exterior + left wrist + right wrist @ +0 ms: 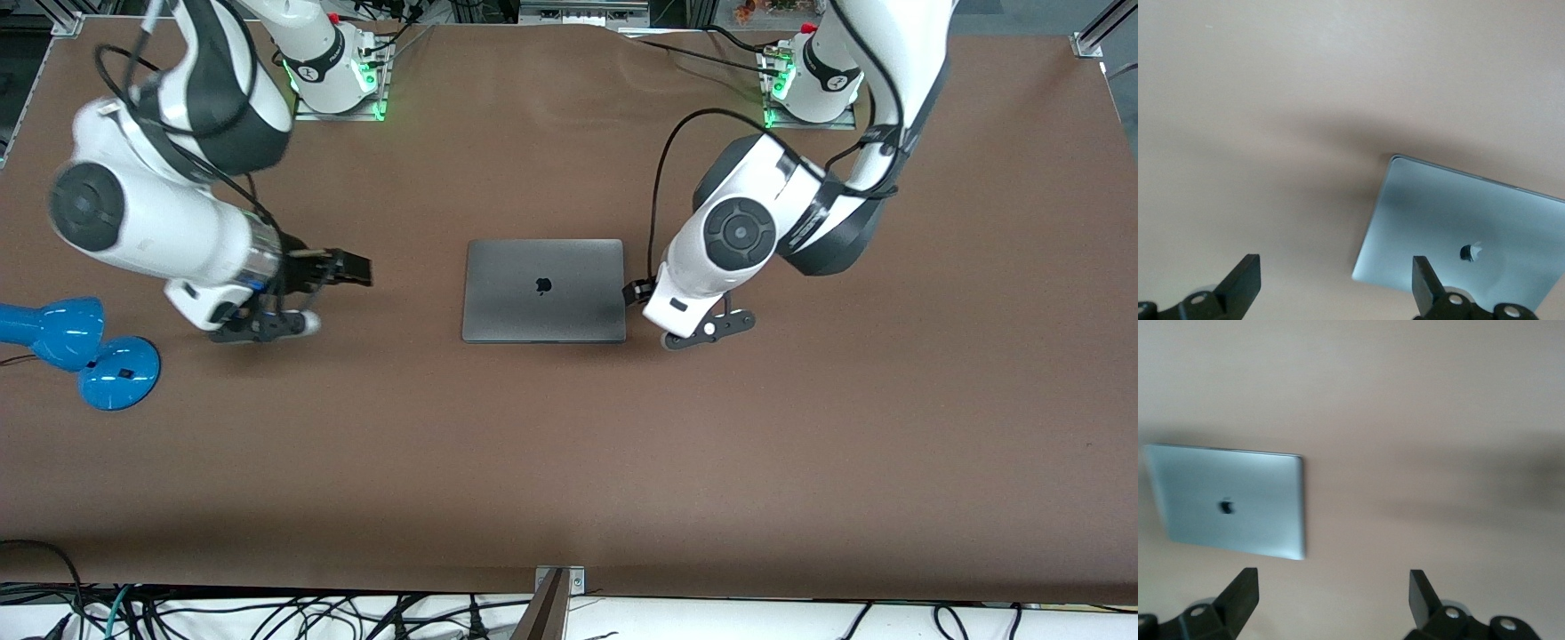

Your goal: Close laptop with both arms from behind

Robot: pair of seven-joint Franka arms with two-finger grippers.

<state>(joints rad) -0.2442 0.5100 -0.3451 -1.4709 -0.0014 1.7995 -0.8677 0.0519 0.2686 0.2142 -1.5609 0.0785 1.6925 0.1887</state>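
Note:
The space-grey laptop (542,289) lies shut and flat on the brown table (569,462), lid up with its black logo showing. My left gripper (637,292) is open and empty, high over the table right beside the laptop's edge toward the left arm's end. In the left wrist view (1336,280) one corner of the laptop (1465,233) lies between its fingers. My right gripper (349,267) is open and empty over bare table toward the right arm's end, well apart from the laptop. The right wrist view (1331,597) shows the laptop (1231,500) off to one side.
A blue desk lamp (80,347) lies at the right arm's end of the table, close to the right arm's wrist. Black cables trail from both arms. The arm bases (338,71) stand along the table's edge farthest from the front camera.

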